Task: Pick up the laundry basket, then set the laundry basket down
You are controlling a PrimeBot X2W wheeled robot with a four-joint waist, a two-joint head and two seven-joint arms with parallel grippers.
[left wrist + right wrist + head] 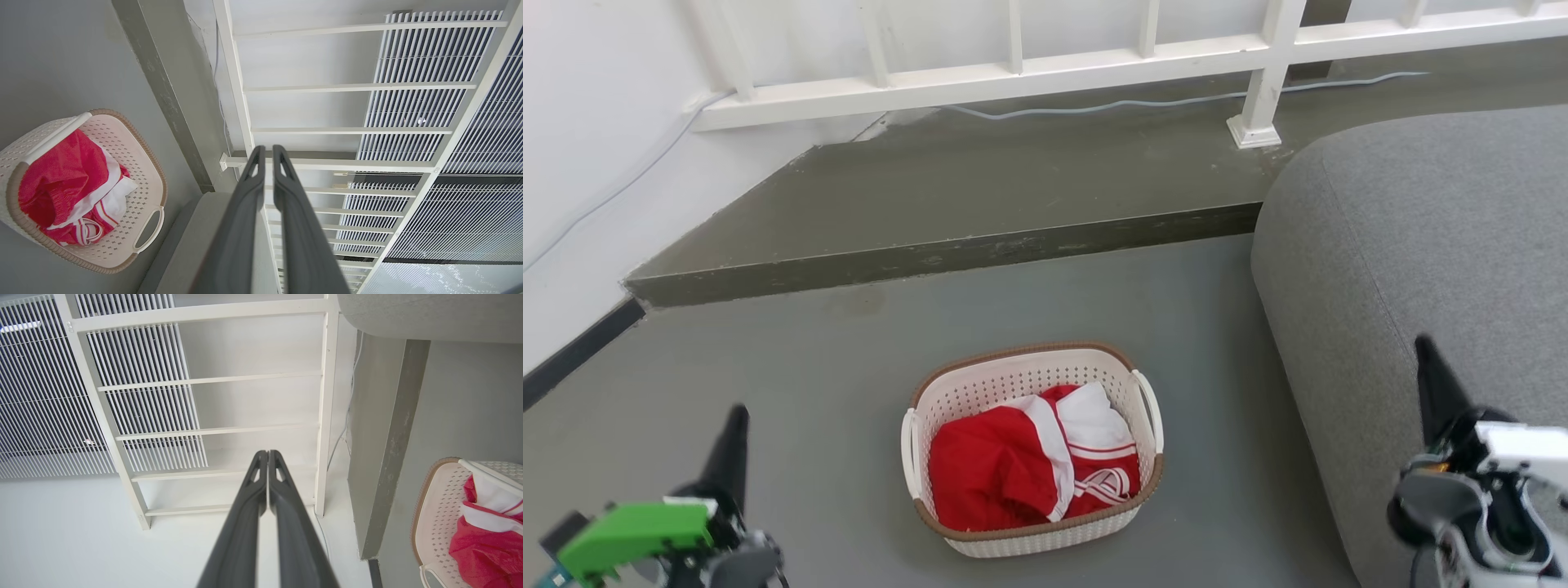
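A grey sofa (1421, 229) bulks just to the right of the laundry basket (1013, 380), with a raised step (947, 204) and a white railing (1013, 77) behind. The basket sits on the floor (809, 367) between both hands, cream and perforated with a brown rim, holding a red-and-white garment (988, 474). The left hand (737, 412) and right hand (1423, 347) are closed on nothing

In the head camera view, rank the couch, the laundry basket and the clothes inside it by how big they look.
1. couch, largest, even cut off by the frame
2. laundry basket
3. clothes, smallest, fitting inside the basket
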